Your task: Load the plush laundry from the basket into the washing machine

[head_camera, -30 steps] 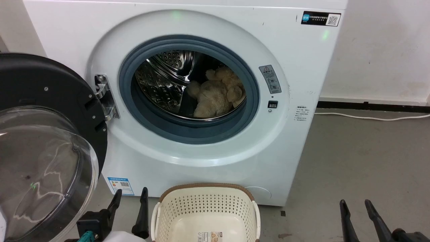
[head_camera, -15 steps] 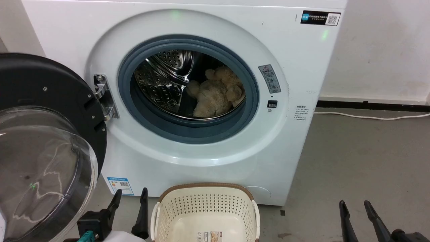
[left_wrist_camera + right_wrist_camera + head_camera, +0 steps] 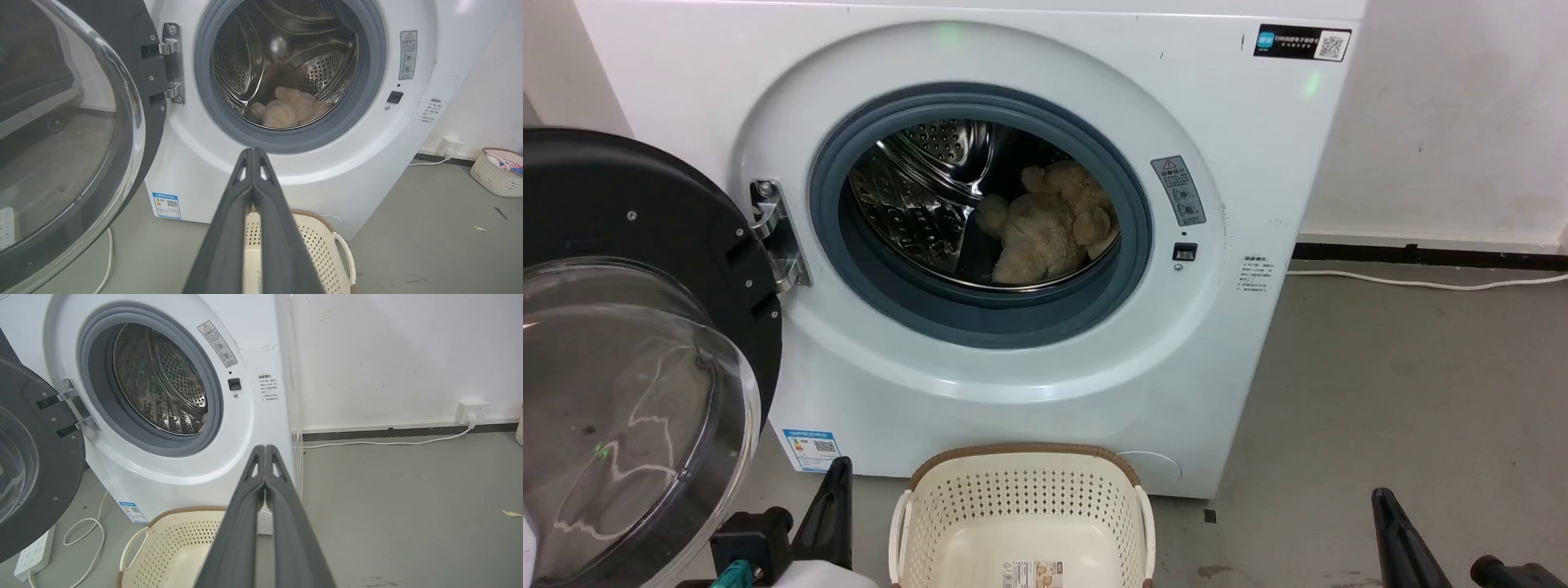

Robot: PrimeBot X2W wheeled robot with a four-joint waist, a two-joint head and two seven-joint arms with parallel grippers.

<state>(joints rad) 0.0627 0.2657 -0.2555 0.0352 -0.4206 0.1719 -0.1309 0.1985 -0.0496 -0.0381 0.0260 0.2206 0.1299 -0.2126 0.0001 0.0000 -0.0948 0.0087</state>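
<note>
The plush laundry (image 3: 1049,224) lies inside the steel drum of the washing machine (image 3: 1241,163), also seen as the plush laundry (image 3: 288,110) low in the drum. The basket (image 3: 1025,506) stands on the floor before the washer, holding nothing but its bottom label. The black-rimmed clear door (image 3: 629,392) hangs open at the left. My left gripper (image 3: 837,482) is shut beside the basket's left side, fingers pressed together as my left gripper (image 3: 253,152) shows. My right gripper (image 3: 1384,502) is shut at the lower right, fingertips touching in the right wrist view (image 3: 265,448).
A white cable (image 3: 1421,284) runs along the grey floor to a wall socket (image 3: 470,410). A power strip (image 3: 32,553) with a looped cord lies under the open door. Another small basket (image 3: 498,171) with coloured items stands by the right wall.
Both grippers have shut: each showed two spread fingers before, and now each shows fingers closed together. The plush, basket and door have not moved.
</note>
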